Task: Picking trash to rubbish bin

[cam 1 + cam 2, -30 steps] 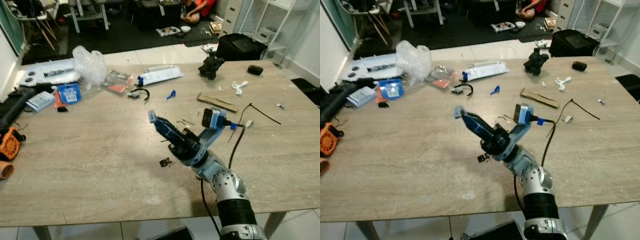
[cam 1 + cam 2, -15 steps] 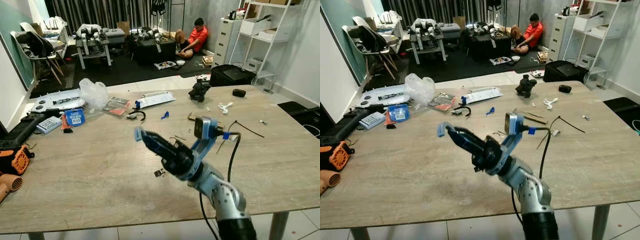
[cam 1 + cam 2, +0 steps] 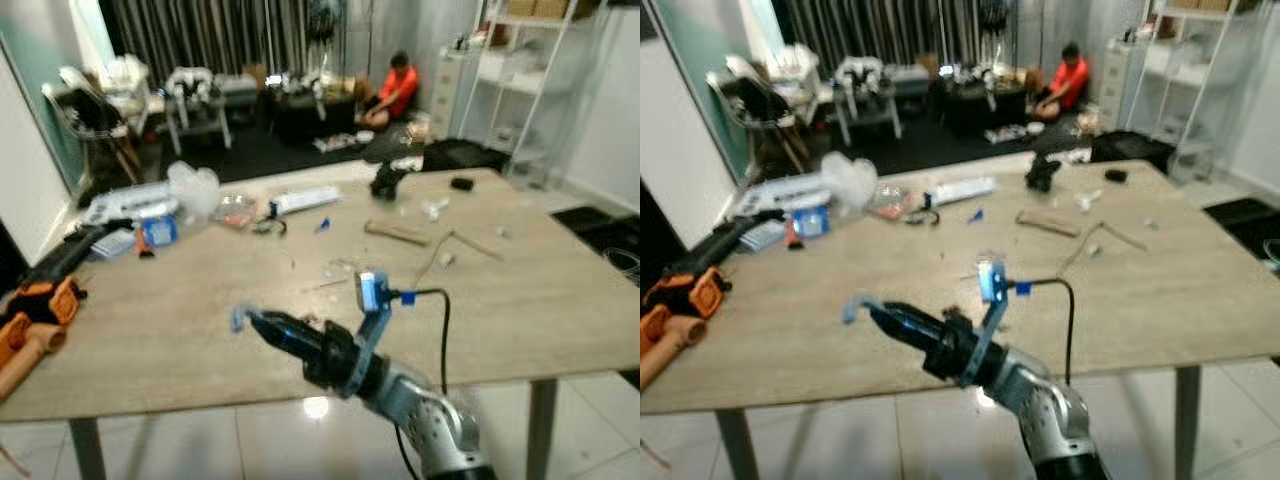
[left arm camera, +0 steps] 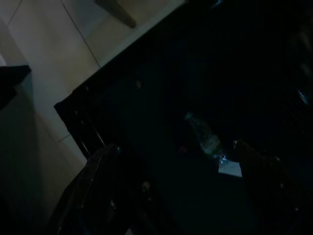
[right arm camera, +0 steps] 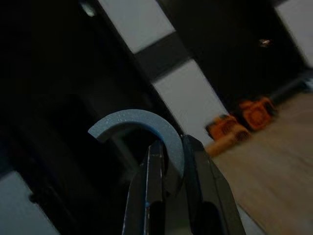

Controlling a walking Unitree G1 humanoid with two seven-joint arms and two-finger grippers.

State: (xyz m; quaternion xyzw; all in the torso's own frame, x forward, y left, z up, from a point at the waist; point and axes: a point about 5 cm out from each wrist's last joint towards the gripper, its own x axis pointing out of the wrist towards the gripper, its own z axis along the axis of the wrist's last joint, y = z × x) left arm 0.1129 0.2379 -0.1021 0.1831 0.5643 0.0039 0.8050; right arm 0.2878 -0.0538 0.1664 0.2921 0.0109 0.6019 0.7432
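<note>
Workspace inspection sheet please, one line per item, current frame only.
Surface: wooden table, views blurred.
Job's things: curved grey-blue scrap held in the right pincer; bin in the dark left wrist view, with some litter inside.
Clutter: clear plastic bag, blue packet, orange tool, black lump, small scraps along the far side.
Grippers: right pincer shut on the scrap, raised over the table's near edge; left open, dimly seen.
Cables: black cable looping from the right wrist camera.
Surroundings: person in an orange top sitting on the floor, white shelving, chair.

Your wooden table (image 3: 560,300) carries a clear plastic bag (image 3: 195,188), cardboard strip (image 3: 396,233) and, seemingly, orange tools (image 3: 35,310).
</note>
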